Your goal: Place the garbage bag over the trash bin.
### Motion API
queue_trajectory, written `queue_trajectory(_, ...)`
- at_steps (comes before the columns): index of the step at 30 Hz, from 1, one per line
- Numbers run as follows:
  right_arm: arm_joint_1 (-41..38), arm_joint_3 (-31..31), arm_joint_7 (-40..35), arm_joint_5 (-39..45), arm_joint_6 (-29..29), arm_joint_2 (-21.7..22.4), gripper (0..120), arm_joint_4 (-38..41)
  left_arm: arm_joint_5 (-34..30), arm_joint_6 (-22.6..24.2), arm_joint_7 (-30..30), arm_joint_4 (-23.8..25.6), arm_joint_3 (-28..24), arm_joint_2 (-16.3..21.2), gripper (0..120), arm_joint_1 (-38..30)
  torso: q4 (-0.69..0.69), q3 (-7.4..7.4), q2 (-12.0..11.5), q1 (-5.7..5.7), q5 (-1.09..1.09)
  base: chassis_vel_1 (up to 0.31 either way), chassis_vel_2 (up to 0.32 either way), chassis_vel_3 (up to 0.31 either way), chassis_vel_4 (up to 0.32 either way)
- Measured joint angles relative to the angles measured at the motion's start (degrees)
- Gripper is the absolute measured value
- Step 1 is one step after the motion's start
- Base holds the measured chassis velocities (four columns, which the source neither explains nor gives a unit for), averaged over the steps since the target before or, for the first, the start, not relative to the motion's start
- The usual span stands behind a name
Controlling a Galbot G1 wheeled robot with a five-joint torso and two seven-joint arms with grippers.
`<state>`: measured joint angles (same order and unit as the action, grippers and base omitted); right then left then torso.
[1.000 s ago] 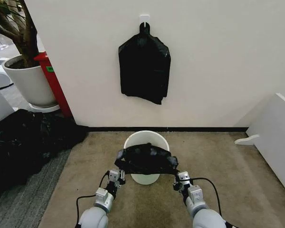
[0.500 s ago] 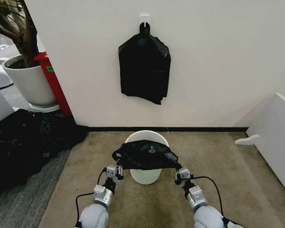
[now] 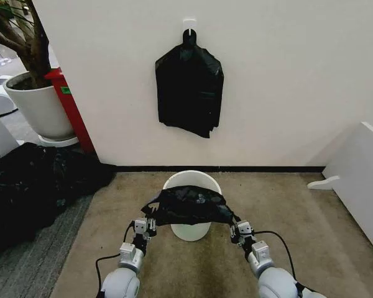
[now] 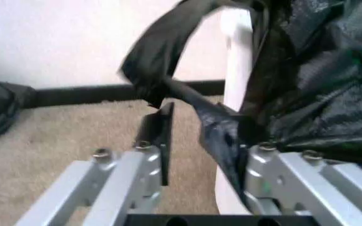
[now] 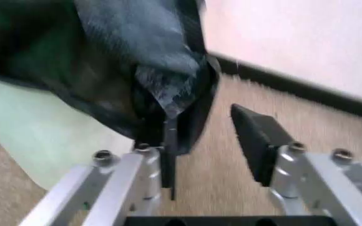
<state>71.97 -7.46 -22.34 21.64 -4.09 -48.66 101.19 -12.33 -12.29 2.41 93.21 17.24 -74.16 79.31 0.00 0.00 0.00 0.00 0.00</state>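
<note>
Glossy crinkled black garbage bag [image 3: 188,206] draped over cream trash bin [image 3: 191,228], left gripper [image 3: 143,225] and right gripper [image 3: 240,230] spread.

We face plain white wall [image 3: 286,81], black baseboard [image 3: 261,168] along its foot. Brown carpet [image 3: 298,230] under us. Black bag bundle [image 3: 189,89] hangs from white hook [image 3: 189,25]. White plant pot [image 3: 40,105] with tree, red panel [image 3: 71,112], black plastic heap [image 3: 31,186], white furniture panel [image 3: 357,180].
</note>
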Motion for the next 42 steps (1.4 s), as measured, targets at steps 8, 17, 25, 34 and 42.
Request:
queue_trajectory(8, 4.33, 0.25, 2.94, -13.19, -9.97, 5.1, 65, 4.85, 1.59, -0.63, -1.03, 6.99, 4.67, 3.87, 65, 3.78, 0.0, 0.0, 0.0, 0.0, -0.01, 0.0, 0.0, 0.0, 0.0)
queue_trajectory(17, 7.68, 1.82, 1.52, -17.32, -15.87, 7.85, 97, 10.17, -2.2, -4.57, -5.08, 11.65, 9.07, 7.9, 95, 7.58, 0.0, -0.01, 0.0, 0.0, -0.02, 0.0, 0.0, 0.0, 0.0)
queue_trajectory(25, 2.68, 7.22, 8.29, -2.51, -13.8, 5.74, 100, 13.17, -8.88, -7.62, -8.9, 15.2, 9.25, 6.95, 100, 6.83, 0.0, 0.0, 0.0, 0.0, -0.01, 0.0, 0.0, 0.0, 0.0)
queue_trajectory(34, -16.26, 7.41, 18.91, 20.58, 17.1, -0.47, 100, 7.01, -10.56, -6.14, -8.32, 17.98, 10.05, 7.36, 100, 6.79, 0.01, 0.01, 0.0, 0.0, 0.0, 0.0, 0.0, 0.0, 0.0)
queue_trajectory(42, -30.46, 5.14, 35.33, 14.1, 25.1, -6.96, 100, -8.75, -10.27, -6.46, -7.28, 18.7, 10.28, 6.9, 100, 8.22, 0.02, 0.01, 0.0, 0.0, -0.02, 0.0, 0.0, 0.0, 0.0)
